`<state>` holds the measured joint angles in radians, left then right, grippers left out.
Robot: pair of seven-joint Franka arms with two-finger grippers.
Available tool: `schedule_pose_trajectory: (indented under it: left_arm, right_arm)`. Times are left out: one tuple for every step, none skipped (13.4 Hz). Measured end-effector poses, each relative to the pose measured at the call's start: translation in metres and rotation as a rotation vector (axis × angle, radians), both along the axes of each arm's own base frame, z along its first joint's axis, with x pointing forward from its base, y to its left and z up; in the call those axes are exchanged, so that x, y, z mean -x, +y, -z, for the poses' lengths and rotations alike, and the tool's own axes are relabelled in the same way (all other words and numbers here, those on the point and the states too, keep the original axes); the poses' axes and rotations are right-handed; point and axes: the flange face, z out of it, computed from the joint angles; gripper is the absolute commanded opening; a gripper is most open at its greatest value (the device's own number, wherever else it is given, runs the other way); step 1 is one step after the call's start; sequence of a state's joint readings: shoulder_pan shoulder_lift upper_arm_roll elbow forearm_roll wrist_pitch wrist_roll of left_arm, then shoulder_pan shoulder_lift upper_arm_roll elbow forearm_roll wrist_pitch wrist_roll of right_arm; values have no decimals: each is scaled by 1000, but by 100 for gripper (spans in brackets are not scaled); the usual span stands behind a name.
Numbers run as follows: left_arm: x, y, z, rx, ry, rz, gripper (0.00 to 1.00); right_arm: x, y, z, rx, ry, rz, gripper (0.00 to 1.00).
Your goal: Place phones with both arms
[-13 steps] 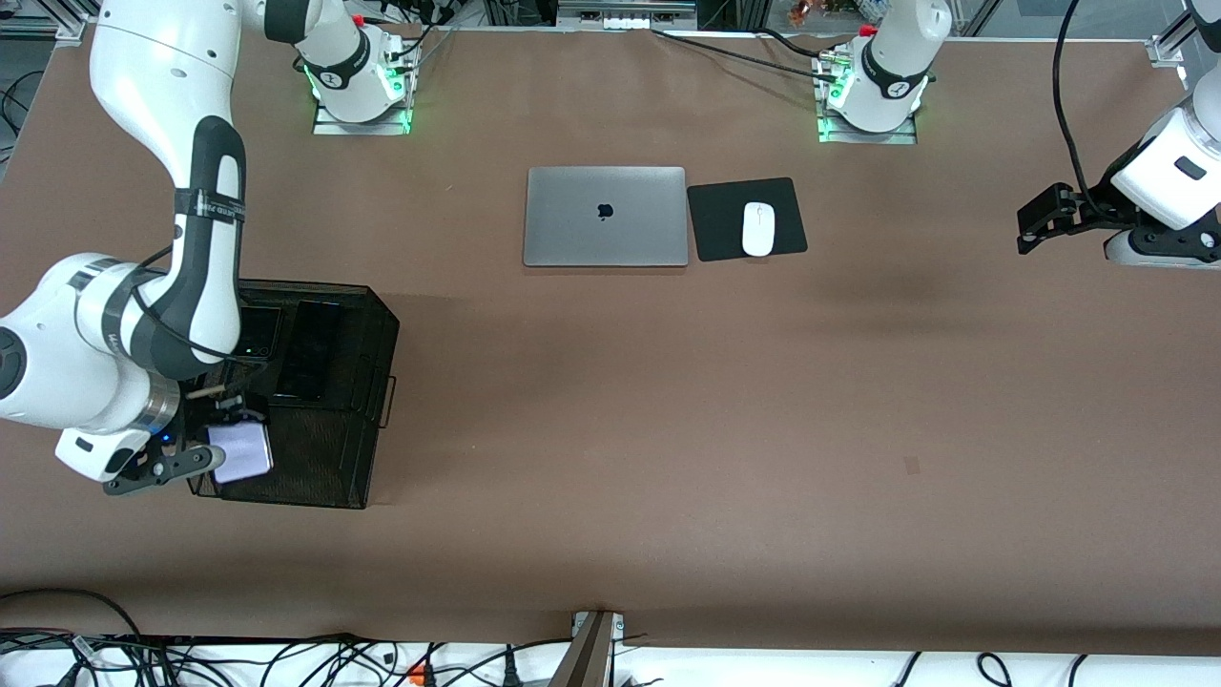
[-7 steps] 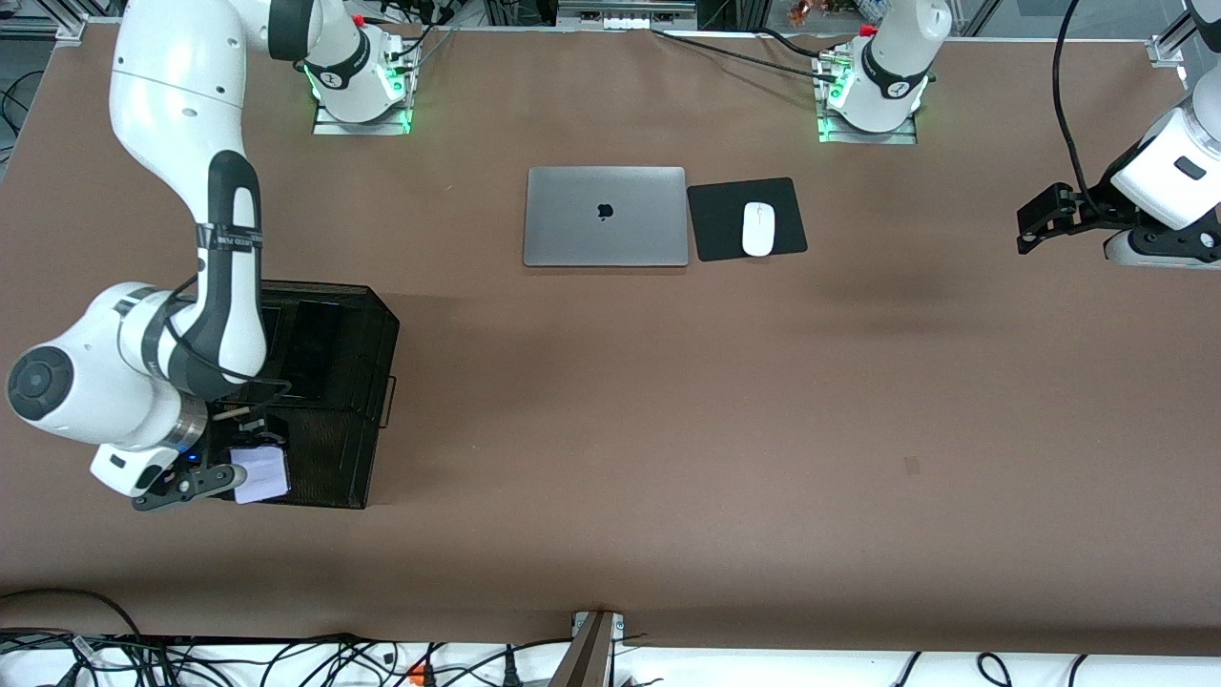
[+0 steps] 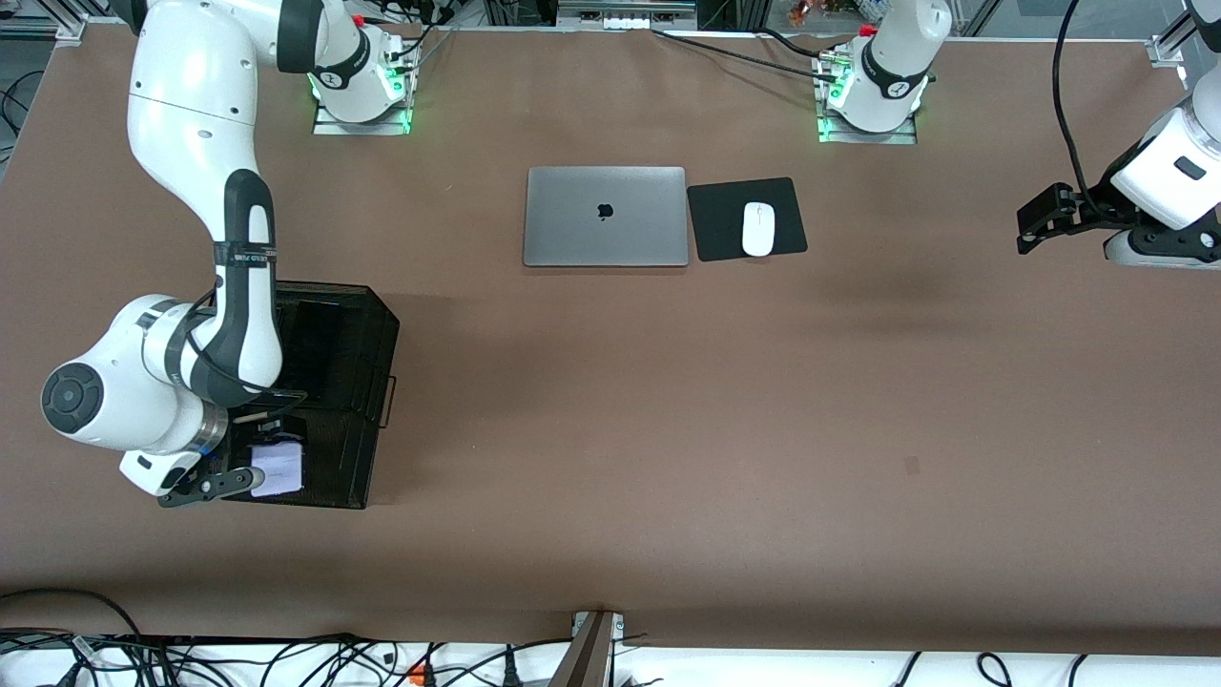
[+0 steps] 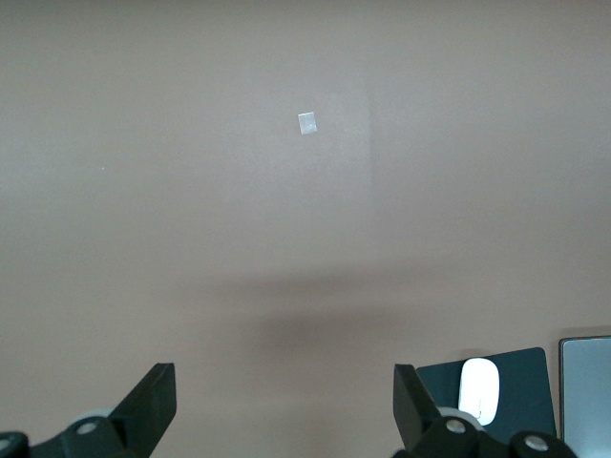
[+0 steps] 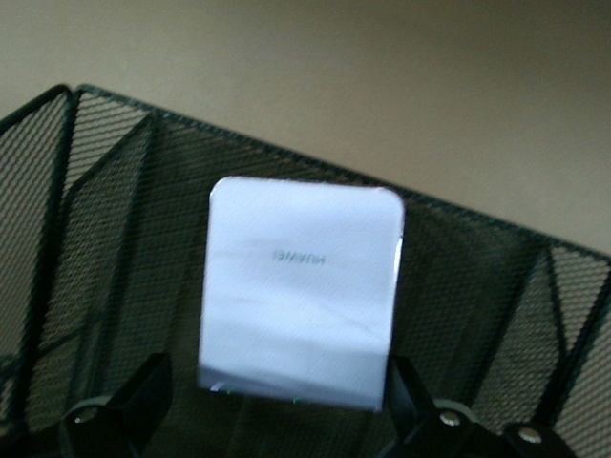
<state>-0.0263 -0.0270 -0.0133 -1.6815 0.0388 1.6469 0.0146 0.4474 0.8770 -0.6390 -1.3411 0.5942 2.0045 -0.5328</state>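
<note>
Right gripper (image 3: 250, 474) hangs over our black wire-mesh basket (image 3: 367, 405), apparently letting go of the small pale lavender phone (image 3: 278, 468), so we're near done; left gripper (image 3: 1035, 227) waits open.

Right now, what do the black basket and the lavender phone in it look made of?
Black basket: looks like fine metal wire mesh on a thicker wire frame, matte; light shows through the weave. Lavender phone: smooth, glossy back, glass or plastic, can't tell which; faint printed lettering and soft sheen.
</note>
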Motion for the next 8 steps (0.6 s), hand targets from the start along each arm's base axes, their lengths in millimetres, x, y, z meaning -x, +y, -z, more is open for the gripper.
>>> schedule_pose_trajectory:
  left_arm:
    - [0, 0, 0, 0, 0, 0, 100]
    - [0, 0, 0, 0, 0, 0, 100]
    - [0, 0, 0, 0, 0, 0, 100]
    - [0, 0, 0, 0, 0, 0, 100]
    - [0, 0, 0, 0, 0, 0, 100]
    - [0, 0, 0, 0, 0, 0, 100]
    - [0, 0, 0, 0, 0, 0, 100]
    - [0, 0, 0, 0, 0, 0, 100]
  right_arm:
    - [1, 1, -8, -10, 16, 15, 100]
    - [1, 1, -24, -20, 24, 25, 100]
    - [3, -1, -46, -32, 31, 36, 100]
    - [8, -3, -73, -42, 42, 54, 100]
    - [15, -4, -102, -51, 59, 70, 100]
    - [25, -3, -132, -54, 79, 87, 100]
    - [36, -1, -159, -49, 95, 94, 100]
    - [46, 4, -183, -37, 107, 96, 100]
